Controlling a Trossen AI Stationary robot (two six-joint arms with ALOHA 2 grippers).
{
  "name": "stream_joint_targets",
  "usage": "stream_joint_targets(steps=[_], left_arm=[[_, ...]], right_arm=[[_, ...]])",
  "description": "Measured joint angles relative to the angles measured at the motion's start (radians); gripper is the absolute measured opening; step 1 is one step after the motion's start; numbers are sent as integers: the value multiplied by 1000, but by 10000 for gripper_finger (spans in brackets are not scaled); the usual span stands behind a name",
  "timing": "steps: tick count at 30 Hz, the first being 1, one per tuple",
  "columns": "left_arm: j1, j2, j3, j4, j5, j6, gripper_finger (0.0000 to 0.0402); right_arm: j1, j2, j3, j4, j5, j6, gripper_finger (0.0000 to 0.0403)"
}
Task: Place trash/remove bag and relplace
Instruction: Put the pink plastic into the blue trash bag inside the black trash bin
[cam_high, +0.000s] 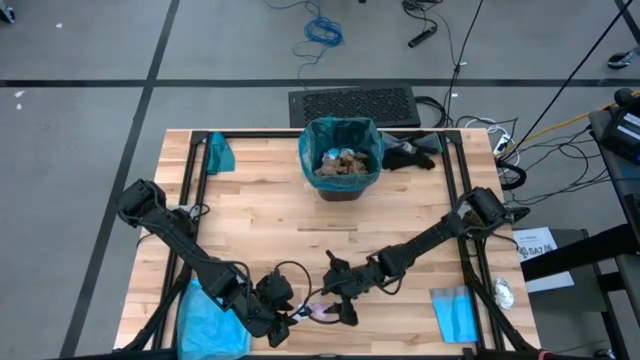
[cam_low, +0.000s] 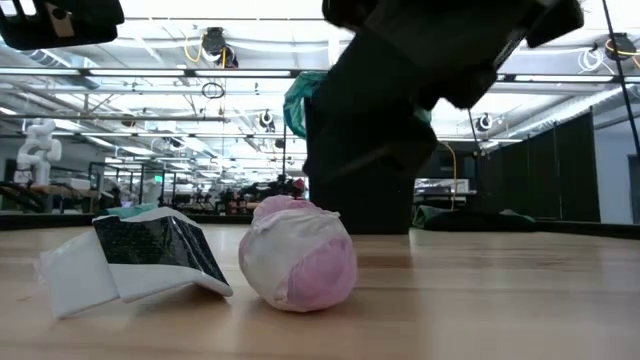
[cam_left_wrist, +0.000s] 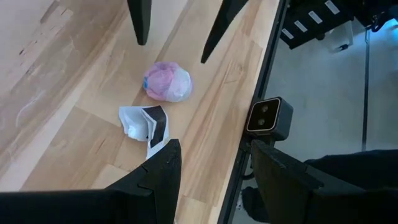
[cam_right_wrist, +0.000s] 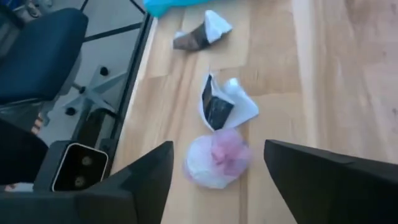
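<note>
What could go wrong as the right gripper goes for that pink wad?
The pink wad lies close to a white wrapper, so the open right gripper may catch both or knock the wrapper away. Both pieces sit near the table edge, so a nudge could send one off. The left gripper, also open, is close by, so the arms could clash.

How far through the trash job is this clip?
Done: scraps fill the lined bin. In hand: the open right claw hovers over a pink-white wad; the left claw waits open beside it. Left: that wad, two black-white wrappers, then swapping the liner.
</note>
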Motion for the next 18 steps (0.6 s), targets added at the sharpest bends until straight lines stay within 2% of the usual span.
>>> stream_joint_targets(steps=[5, 11, 18], left_arm=[[-5, 0, 0, -2, 0, -1, 189], [-4, 0, 0, -17, 0, -12, 189], [-5, 0, 0, -14, 0, -19, 189]], right_arm=[[2, 57, 0, 45, -55, 27, 249], [6, 138, 0, 165, -53, 109, 249], [-4, 217, 71, 175, -47, 163, 249]])
